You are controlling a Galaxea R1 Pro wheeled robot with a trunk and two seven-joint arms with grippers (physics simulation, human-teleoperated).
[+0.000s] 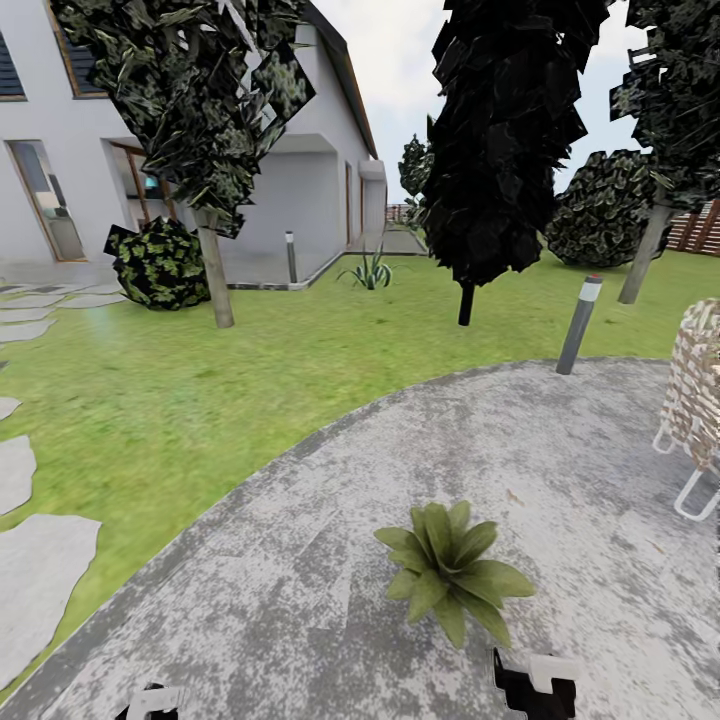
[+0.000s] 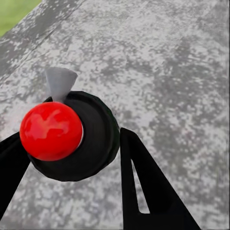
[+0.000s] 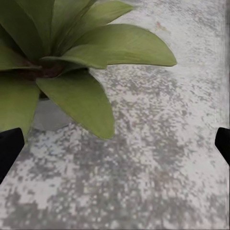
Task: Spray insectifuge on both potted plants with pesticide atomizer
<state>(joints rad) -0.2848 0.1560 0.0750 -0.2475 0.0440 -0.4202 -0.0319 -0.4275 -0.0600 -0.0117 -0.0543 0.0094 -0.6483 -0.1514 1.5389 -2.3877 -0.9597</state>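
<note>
The left gripper (image 2: 72, 158) has its jaws closed around the pesticide atomizer (image 2: 91, 139), whose red knob and pale nozzle face the camera above the patio (image 2: 167, 72). The right gripper (image 3: 115, 143) is spread wide, just beside a potted plant (image 1: 452, 570) standing near the patio's near edge. Beyond lie lawn (image 1: 200, 380), a bollard light (image 1: 580, 325), dark trees and the house (image 1: 300, 180).

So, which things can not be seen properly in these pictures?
- Atomizer, left wrist view: seen end-on between the left hand's fingers; its body is hidden behind the dark round part and red ball.
- Potted plant, head view: leaves cover the pot.
- Right hand, head view: cut by the bottom edge.
- Wicker chair, head view: cut by the right edge.
</note>
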